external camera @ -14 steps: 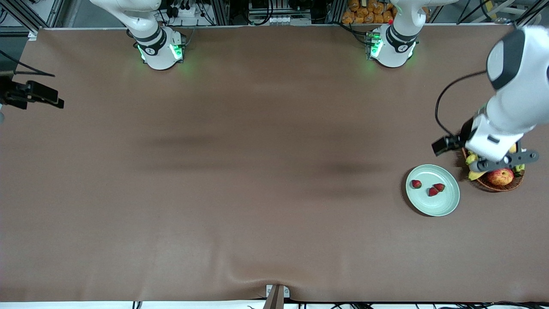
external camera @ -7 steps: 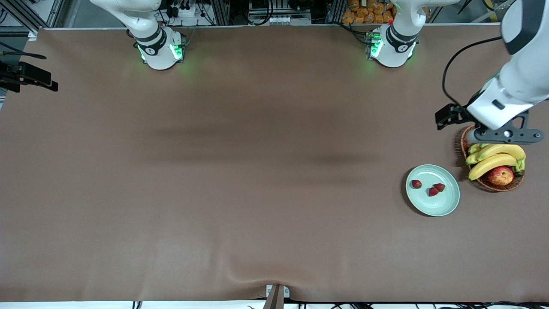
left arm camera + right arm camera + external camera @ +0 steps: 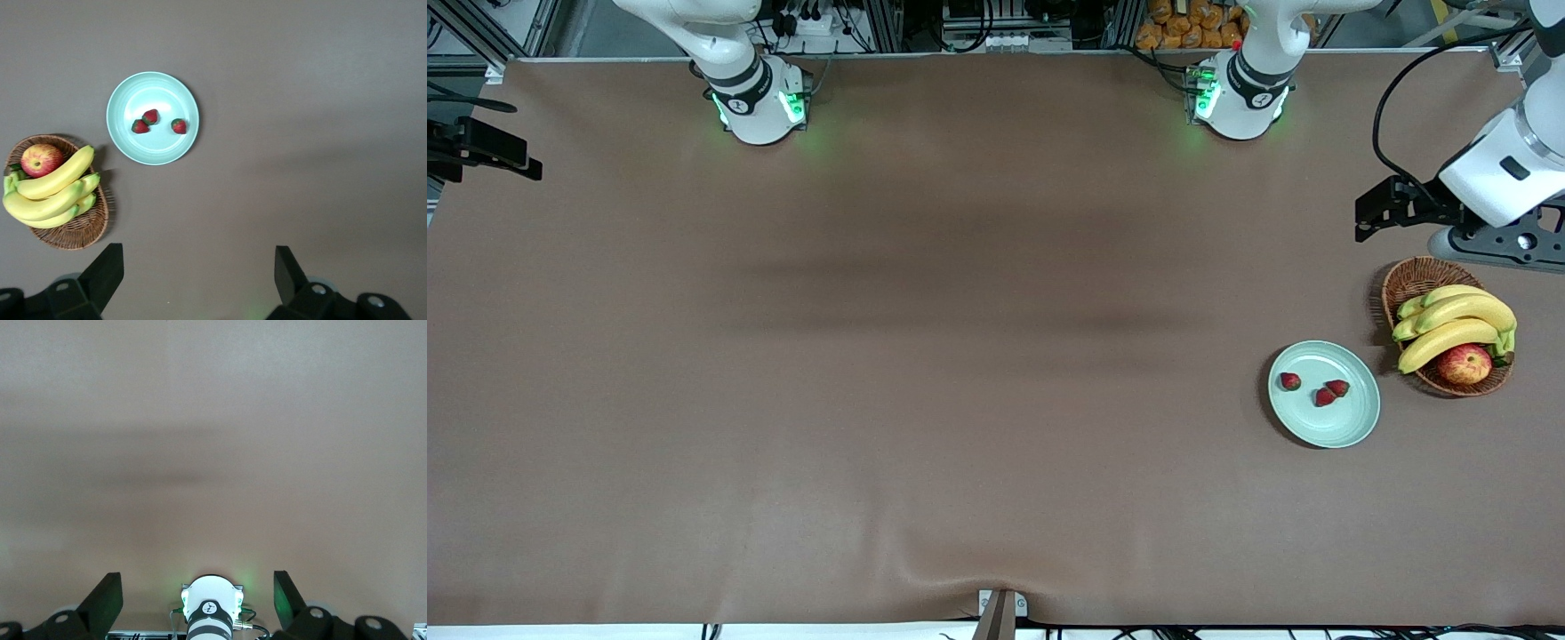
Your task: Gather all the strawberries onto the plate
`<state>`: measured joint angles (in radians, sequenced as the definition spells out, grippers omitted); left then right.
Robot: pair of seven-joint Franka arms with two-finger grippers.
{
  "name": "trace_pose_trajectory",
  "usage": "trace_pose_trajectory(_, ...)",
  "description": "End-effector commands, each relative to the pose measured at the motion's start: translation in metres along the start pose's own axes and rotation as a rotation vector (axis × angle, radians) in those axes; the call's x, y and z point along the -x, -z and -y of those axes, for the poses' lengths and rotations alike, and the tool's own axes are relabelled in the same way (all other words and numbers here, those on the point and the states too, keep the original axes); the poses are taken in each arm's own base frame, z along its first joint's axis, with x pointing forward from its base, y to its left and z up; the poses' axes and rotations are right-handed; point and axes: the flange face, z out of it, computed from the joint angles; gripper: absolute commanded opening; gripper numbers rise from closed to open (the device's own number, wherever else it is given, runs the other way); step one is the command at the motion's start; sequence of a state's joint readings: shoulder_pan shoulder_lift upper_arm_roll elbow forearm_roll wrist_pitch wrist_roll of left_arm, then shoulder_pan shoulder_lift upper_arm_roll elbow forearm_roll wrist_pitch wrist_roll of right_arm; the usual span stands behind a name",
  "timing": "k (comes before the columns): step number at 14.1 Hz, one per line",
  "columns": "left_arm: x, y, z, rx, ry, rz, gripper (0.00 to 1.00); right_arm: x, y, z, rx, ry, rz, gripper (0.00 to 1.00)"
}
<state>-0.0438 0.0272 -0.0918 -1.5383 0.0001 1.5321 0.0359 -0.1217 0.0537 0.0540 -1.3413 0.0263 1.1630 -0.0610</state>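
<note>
Three strawberries (image 3: 1289,381) (image 3: 1325,397) (image 3: 1336,388) lie on the pale mint-green plate (image 3: 1343,425), toward the left arm's end of the table. The left wrist view looks down on the same plate (image 3: 160,148) with the berries (image 3: 141,126) (image 3: 151,116) (image 3: 179,126) on it. My left gripper (image 3: 197,277) hangs high over bare table by the basket's rim, open and holding nothing. My right gripper (image 3: 197,597) waits open and empty, up over the edge of the table at the right arm's end.
A brown wicker basket (image 3: 1414,277) beside the plate holds bananas (image 3: 1449,322) and a red-yellow apple (image 3: 1464,364); the left wrist view shows that basket (image 3: 80,230) too. The right arm's base (image 3: 211,607) shows in the right wrist view.
The left arm has risen and drawn back from over the basket toward the robots' side, uncovering the bananas. The right gripper shifted slightly at the table's edge. The strawberries have not moved.
</note>
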Motion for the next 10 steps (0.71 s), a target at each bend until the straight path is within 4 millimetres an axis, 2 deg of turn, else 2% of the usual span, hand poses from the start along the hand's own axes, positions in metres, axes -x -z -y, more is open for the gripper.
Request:
trace_pose_trajectory(1,0.0084,0.0191,-0.0030,0.022,0.050,0.000,1.00,0.0072,0.0093,0.0028,-0.001,-0.002,-0.008,1.00)
trace_pose_trajectory(10,0.0102,0.0255,-0.0048,0.021,0.067,-0.010,1.00,0.0103,0.0060,0.0064,0.007,0.001,0.028,1.00)
